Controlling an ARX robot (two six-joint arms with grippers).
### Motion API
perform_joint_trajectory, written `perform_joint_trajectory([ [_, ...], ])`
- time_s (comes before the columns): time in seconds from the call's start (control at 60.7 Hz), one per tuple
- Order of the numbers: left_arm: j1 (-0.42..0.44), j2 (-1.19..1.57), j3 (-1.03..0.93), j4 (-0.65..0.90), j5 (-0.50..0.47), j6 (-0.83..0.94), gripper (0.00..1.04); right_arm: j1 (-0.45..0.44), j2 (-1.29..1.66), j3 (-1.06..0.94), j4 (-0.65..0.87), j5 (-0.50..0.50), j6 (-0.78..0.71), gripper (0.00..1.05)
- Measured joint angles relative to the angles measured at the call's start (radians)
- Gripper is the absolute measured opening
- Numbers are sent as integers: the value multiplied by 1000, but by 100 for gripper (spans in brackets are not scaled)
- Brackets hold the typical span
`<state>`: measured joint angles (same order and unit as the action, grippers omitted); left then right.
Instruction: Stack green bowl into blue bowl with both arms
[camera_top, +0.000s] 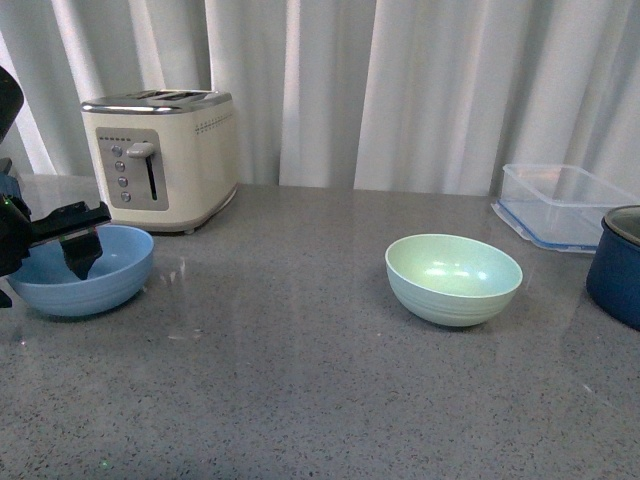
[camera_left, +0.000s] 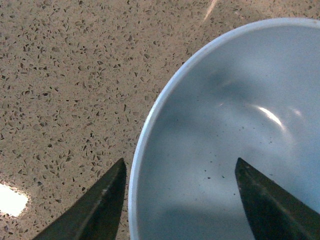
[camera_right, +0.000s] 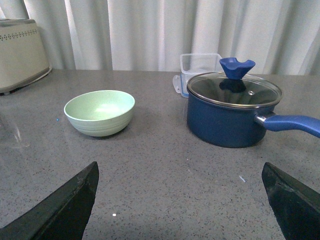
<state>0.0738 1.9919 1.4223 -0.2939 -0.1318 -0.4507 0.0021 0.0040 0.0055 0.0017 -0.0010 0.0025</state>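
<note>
Left wrist view has the left hand (camera_left: 181, 202) spread open astride the rim of the blue bowl (camera_left: 235, 115). One dark tapered finger is inside the smooth matte hollow, the other outside over the speckled stone worktop (camera_left: 65, 85); whether either touches the rim is unclear. Front view places that bowl at the worktop's left, just before a cream toaster (camera_top: 165, 160). A wide bare stretch separates it from the green bowl (camera_top: 453, 278), upright right of centre, faintly ridged low down. The right hand (camera_right: 180, 210), fingers wide apart, hovers over bare worktop short of the green bowl. A glass-lidded navy pot (camera_right: 230, 115) and a clear box (camera_right: 200, 65) stand close together to that bowl's right.
</note>
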Motion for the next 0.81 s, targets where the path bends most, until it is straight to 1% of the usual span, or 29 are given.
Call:
perform_joint_trajectory([
  [0.082, 4, 0, 0, 0, 2, 0, 45, 0, 0, 0, 0, 0, 0, 95],
  [0.115, 5, 0, 0, 1, 3, 0, 40, 0, 0, 0, 0, 0, 0, 95],
  [0.148, 6, -1, -1, 1, 12, 0, 31, 0, 0, 0, 0, 0, 0, 95],
  [0.33, 2, -36, -1, -3, 39, 0, 4, 0, 0, 0, 0, 0, 0, 95],
  [0.445, -21, -79, 0, -14, 40, -2, 4, 0, 0, 0, 0, 0, 0, 95],
  [0.511, -49, -105, 7, -14, 40, -3, 4, 0, 0, 0, 0, 0, 0, 95],
  [0.807, -237, -99, 43, -5, 51, -22, 4, 0, 0, 0, 0, 0, 0, 95],
])
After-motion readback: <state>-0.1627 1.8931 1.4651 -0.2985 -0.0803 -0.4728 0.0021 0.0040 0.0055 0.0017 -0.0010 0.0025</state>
